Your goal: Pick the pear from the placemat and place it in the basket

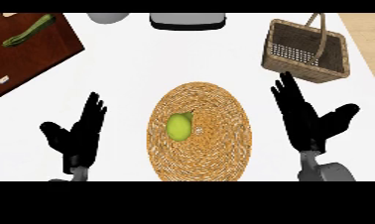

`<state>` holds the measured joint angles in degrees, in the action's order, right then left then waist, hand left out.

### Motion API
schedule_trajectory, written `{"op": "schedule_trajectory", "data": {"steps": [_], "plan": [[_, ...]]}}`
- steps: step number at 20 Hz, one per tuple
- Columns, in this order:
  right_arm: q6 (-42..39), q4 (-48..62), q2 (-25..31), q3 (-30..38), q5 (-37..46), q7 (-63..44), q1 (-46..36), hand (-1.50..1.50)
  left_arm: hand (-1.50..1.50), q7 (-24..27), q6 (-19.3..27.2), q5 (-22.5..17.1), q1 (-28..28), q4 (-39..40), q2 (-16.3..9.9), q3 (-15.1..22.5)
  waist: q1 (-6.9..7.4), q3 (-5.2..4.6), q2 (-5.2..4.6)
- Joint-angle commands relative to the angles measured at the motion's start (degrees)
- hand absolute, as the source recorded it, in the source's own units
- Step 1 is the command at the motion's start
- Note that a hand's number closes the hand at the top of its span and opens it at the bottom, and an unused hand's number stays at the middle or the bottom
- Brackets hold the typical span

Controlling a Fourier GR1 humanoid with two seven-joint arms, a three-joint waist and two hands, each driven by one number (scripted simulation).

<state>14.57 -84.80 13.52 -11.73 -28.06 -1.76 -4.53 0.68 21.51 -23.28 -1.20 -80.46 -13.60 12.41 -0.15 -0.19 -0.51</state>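
Two hands in view, both empty – nothing picked up yet. Pear sits on the round woven placemat, a bit left of the mat's middle, lying free with no finger touching it. Basket, wicker with a tall handle, stands far right on the white counter, well apart from the mat; what shows of its inside holds no pear.

Right hand is just right of the placemat, fingers straight and spread, thumb out to the right – released, holding nothing. It lies between mat and basket, nearer to the basket than the left hand is. Left hand is at near left, apart from the mat, fingers up and relaxed, resting, also holding nothing.

Progress judgement: task at the start. No reach, no grasp, no lift, no transfer done. All left to do: bring a hand over the pear, close round it, lift, carry far right, let go over the basket opening. Right hand looks the likely one, given its spot.

Other stuff: brown wooden board at far left with a green vegetable on it, grey items at the far edge – not relevant.
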Motion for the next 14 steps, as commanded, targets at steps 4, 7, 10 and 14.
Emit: {"op": "schedule_trajectory", "data": {"steps": [4, 7, 10, 14], "plan": [[13.0, 2.8, -1.5, -2.6, 8.3, -6.9, -4.1, 1.50, 0.00, 2.6, -6.7, 8.0, 7.5, -5.9, -9.8, 2.9, 0.45, 0.11, 0.70], [9.7, 2.8, 1.7, -13.1, 19.2, -4.3, -10.5, 1.50, 0.00, 2.2, -11.4, 10.3, 12.3, -8.0, -12.8, 6.2, 2.51, -0.05, 0.76], [25.6, 7.6, -13.1, -18.2, 20.4, -4.5, -17.3, -1.50, 0.00, 3.5, -14.3, 10.2, 12.8, -7.6, -13.2, 6.8, 3.44, 0.09, 0.15], [40.6, 18.0, -13.3, -24.0, 28.9, -16.3, -24.5, -1.50, 0.00, 3.1, -15.5, 9.5, 14.4, -6.2, -13.4, 5.8, 3.41, -0.16, 0.20]]}}
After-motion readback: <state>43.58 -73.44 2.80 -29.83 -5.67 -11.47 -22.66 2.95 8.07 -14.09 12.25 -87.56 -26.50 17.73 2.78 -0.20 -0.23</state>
